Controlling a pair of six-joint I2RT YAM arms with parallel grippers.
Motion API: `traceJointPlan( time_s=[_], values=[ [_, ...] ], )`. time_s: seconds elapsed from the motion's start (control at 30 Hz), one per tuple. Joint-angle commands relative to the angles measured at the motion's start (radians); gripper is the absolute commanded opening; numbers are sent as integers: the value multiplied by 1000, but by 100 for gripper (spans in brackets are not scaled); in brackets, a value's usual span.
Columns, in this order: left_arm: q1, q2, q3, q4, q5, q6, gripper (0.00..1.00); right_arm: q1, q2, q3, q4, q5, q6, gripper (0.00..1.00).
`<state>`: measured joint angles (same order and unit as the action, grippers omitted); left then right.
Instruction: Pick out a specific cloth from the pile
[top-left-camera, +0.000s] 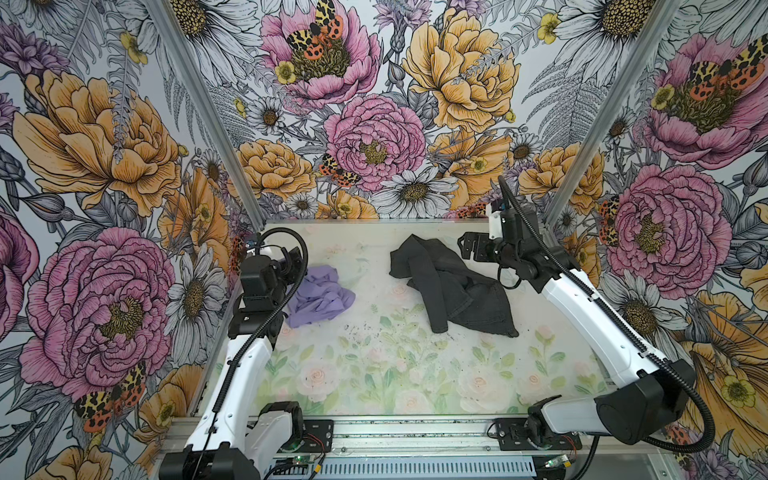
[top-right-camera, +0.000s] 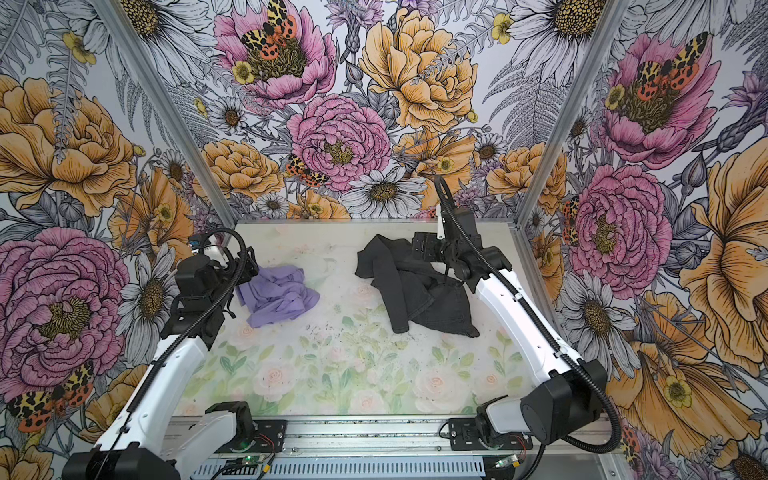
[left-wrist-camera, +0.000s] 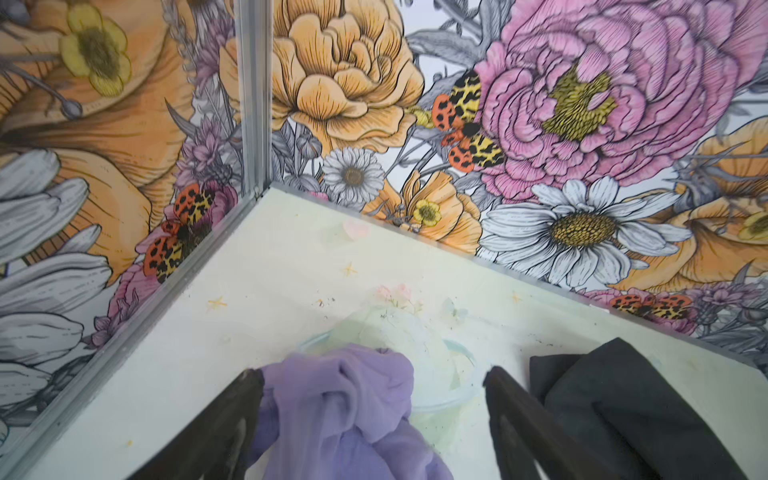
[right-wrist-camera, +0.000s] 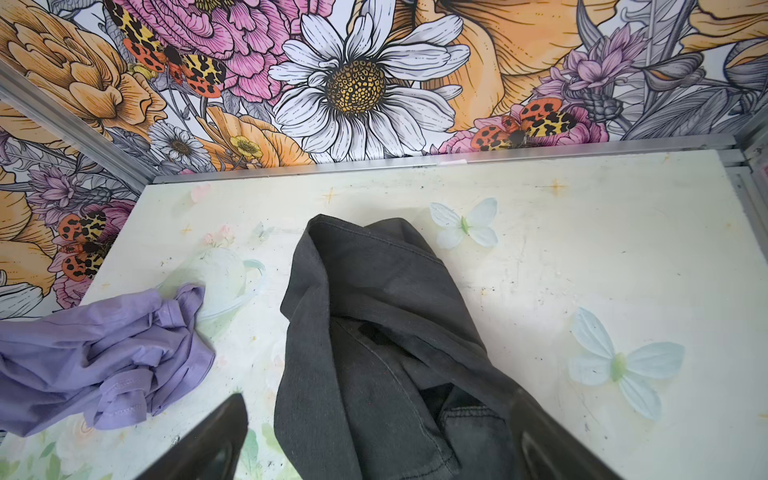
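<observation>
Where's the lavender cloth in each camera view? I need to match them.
Top view: lavender cloth left of centre, beside the left arm.
Top view: cloth again left of centre.
Left wrist: cloth inside the open left end effector.
Right wrist: cloth beside the charcoal garment, apart from it.
Shared landmark: charcoal garment, in all four.

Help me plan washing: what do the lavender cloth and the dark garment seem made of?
Lavender cloth: thin, matte jersey-like knit, probably; fine soft crumples, stitched hem. Dark garment: heavier charcoal woven, perhaps denim or twill; broad folds, visible seams.
</observation>
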<state>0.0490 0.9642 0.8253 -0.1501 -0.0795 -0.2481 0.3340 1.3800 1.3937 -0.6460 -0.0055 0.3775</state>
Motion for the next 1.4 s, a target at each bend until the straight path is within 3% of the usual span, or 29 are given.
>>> traceJointPlan(
  time_s=[0.0, 0.1, 0.3, 0.6, 0.77, 1.0, 1.23, 1.37],
  values=[
    [7, -16, 73, -39, 0, -28, 88, -4, -24, -7, 9, -10, 21, 98],
    [11, 2, 119, -39, -11, -50, 93, -4, -16, -1, 10, -18, 29, 98],
    [26, 77, 143, 9, 55, -92, 95, -3, -9, 7, 9, -30, 38, 98],
    [27, 110, 35, 90, 67, -146, 96, -3, -48, -28, 9, -9, 31, 98],
    [27, 87, -30, 113, 26, -103, 97, -4, -58, -41, 11, 12, 8, 99],
    [26, 46, -126, 167, -52, -27, 99, -8, -58, -90, 15, 126, -27, 99],
    [9, 21, -203, 228, -123, 99, 99, -34, -126, -229, 126, 216, -59, 99],
    [11, 16, -244, 292, -190, 79, 99, -67, -161, -313, 185, 235, -58, 99]
  ],
)
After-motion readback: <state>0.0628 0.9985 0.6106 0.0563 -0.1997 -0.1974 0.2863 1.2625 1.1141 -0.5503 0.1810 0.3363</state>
